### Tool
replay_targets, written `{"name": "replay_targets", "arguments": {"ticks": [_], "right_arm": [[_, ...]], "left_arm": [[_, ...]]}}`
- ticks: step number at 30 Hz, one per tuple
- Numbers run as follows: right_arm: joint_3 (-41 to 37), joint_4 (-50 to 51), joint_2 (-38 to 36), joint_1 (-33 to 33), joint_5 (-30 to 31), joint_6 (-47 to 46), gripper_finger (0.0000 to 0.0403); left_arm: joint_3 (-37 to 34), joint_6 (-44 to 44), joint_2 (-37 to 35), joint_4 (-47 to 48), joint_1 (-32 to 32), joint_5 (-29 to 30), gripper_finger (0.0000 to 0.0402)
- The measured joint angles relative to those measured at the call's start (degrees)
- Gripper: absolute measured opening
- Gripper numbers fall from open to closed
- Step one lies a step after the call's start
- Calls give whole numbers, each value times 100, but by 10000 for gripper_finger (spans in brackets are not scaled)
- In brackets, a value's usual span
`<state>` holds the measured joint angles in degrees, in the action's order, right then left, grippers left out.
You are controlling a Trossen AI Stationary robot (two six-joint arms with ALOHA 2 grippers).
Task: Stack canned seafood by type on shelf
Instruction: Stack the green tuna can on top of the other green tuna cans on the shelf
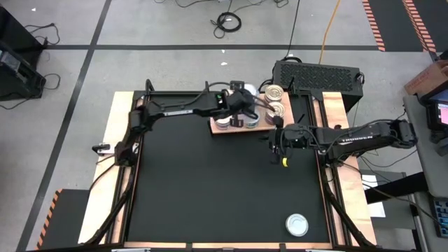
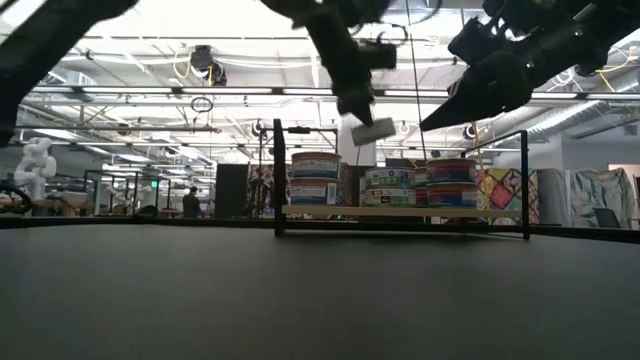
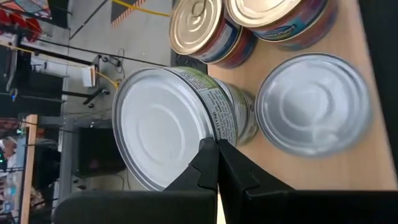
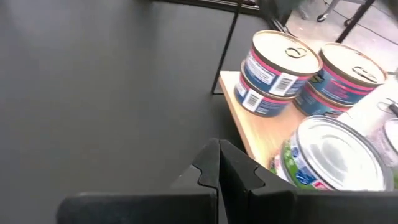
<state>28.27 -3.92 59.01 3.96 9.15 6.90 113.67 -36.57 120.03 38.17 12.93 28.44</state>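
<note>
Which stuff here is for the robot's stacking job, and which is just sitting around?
For the job: the tins stacked on the wooden shelf; one lone tin on the mat; left claw; right claw.

Just around: black box behind the table; floor cables.

A: Anything reading on the green-labelled tin (image 3: 186, 124)?
B: Small print is showing on its side label, too fine to make out.
A: The pink-and-blue tins (image 4: 273, 74) behind it on the shelf (image 4: 261, 127)?
B: Barcode panels are showing white on the side of that stack, no digits legible. No brand is coming through.
A: Stacks seen across the table?
B: Label bands are showing colours only. No readable text anywhere.
</note>
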Motion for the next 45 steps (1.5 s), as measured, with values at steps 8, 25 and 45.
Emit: {"name": "replay_targets", "arguments": {"ticks": [8,25,45], "right_arm": [[0,107,-1,340,-26,264,0],[0,195,-1,1013,-490,473,0],[-4,208,1,1048,-501,435,0]], "left_arm": [[214,-323,591,-514,393,-399,0],[214,-274,806,-821,771,-1020,0],[214,-279,837,-577,632,-898,0]]}}
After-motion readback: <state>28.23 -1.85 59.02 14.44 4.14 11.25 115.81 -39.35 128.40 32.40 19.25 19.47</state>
